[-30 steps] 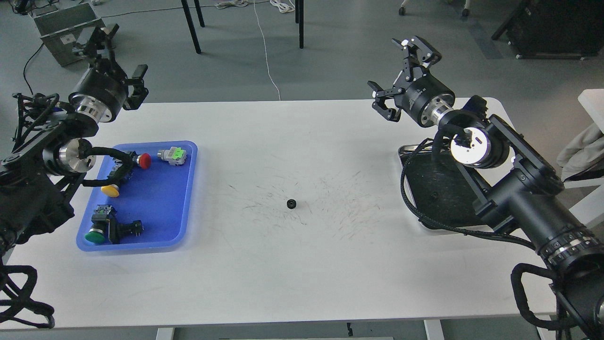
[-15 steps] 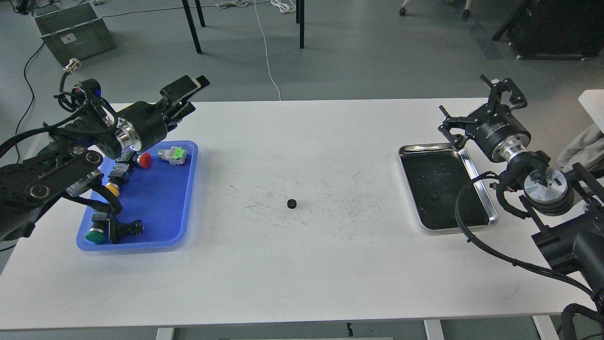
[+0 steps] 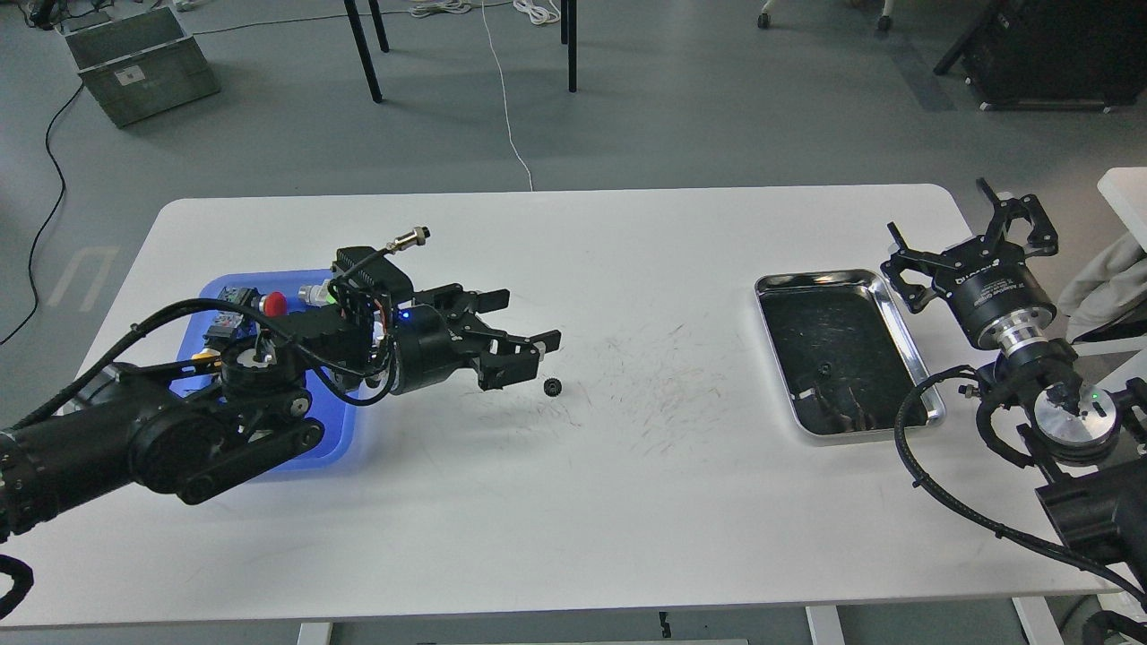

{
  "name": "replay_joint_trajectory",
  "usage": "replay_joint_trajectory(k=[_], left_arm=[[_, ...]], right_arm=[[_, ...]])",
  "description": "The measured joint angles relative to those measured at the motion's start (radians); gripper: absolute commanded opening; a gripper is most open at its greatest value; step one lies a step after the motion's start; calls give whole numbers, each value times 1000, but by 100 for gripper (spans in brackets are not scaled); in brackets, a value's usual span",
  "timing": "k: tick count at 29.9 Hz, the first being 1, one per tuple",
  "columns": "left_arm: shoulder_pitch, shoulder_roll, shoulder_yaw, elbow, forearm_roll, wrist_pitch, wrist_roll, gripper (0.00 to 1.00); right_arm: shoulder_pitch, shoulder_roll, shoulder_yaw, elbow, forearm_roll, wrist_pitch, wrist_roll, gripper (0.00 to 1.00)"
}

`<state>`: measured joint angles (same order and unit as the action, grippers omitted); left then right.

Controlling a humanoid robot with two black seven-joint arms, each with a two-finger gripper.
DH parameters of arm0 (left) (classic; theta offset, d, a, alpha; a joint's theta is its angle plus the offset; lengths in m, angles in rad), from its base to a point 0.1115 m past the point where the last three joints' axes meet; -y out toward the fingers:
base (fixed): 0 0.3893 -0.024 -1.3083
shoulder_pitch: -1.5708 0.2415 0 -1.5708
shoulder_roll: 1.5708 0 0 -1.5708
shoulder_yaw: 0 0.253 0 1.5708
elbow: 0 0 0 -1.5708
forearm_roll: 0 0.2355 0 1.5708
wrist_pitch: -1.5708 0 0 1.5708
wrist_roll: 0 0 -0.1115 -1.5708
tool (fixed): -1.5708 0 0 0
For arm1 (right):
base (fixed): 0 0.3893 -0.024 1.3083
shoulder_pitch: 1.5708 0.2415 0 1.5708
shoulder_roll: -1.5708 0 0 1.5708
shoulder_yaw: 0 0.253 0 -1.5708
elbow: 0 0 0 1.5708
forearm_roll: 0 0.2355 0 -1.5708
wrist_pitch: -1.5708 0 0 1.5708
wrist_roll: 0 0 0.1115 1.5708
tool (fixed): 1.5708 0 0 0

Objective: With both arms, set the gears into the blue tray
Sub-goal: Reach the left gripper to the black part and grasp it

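One small black gear lies on the white table near its middle. My left arm reaches over the blue tray and hides most of it. My left gripper is open, raised over the table just left of the gear, its nearest fingertip a short gap away from it. At the right edge my right gripper is open, empty and raised beside the far right corner of the steel tray.
A red-capped button and a grey block with a green top show at the blue tray's far end. The steel tray's dark floor holds a small dark piece. Fine scratch marks cover the table's middle.
My left arm has swung from the table's far left corner down across the blue tray to the gear. My right arm has pulled back to the right, uncovering the steel tray.
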<state>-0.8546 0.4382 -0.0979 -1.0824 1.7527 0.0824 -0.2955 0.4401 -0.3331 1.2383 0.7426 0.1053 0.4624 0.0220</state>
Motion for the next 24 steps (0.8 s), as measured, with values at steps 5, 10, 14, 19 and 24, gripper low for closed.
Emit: replay_joint_trajectory(k=[5, 10, 14, 19, 24], left_arm=[[40, -101, 52, 136, 44, 73, 61, 98], [84, -215, 57, 239, 130, 107, 107, 97], [103, -252, 57, 273, 179, 116, 135, 94], [116, -272, 57, 314, 192, 144, 142, 69], [129, -274, 57, 320, 222, 154, 142, 38]], right_arm=[[-8, 0, -1, -1, 2, -2, 5, 99], [-9, 3, -8, -1, 2, -4, 7, 99], [-6, 3, -11, 0, 2, -4, 7, 99], [-3, 3, -11, 0, 2, -5, 7, 99], [-5, 3, -11, -2, 2, -5, 7, 99]])
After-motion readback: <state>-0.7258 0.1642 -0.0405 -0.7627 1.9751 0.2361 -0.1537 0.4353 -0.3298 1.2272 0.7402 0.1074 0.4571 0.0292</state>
